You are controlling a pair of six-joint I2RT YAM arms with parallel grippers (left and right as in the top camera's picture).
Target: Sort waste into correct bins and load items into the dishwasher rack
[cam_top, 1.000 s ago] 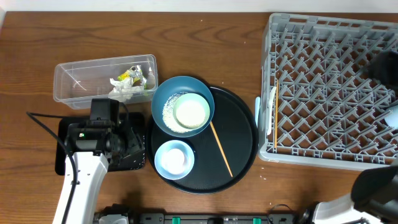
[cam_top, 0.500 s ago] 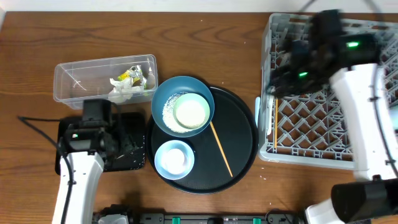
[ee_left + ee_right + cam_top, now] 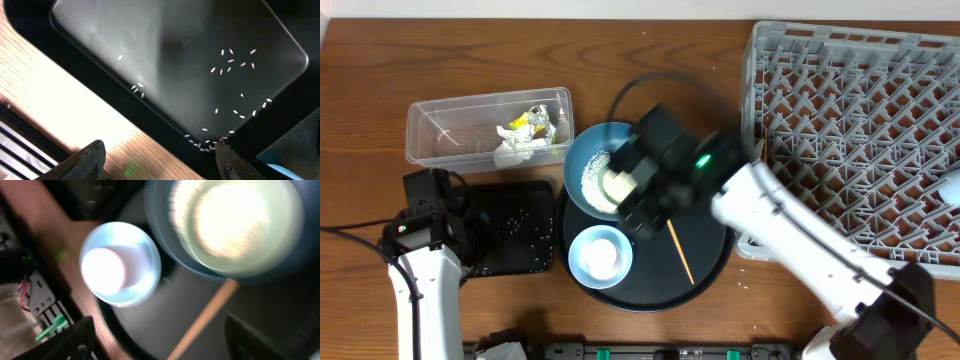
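left hand (image 3: 160, 147) wide, empty, above flat black tray (image 3: 175, 60); right hand (image 3: 160, 322) wide, empty, above round black tray (image 3: 145, 325).

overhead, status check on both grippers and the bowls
Left gripper open, empty, over flat black tray. Right gripper open, empty, above bowls. Dark blue bowl, pale green bowl, light blue bowl not yet in rack. Chopstick lies beside them.

Robot test bench: wooden table (image 3: 470, 50), dishwasher rack (image 3: 860, 120).
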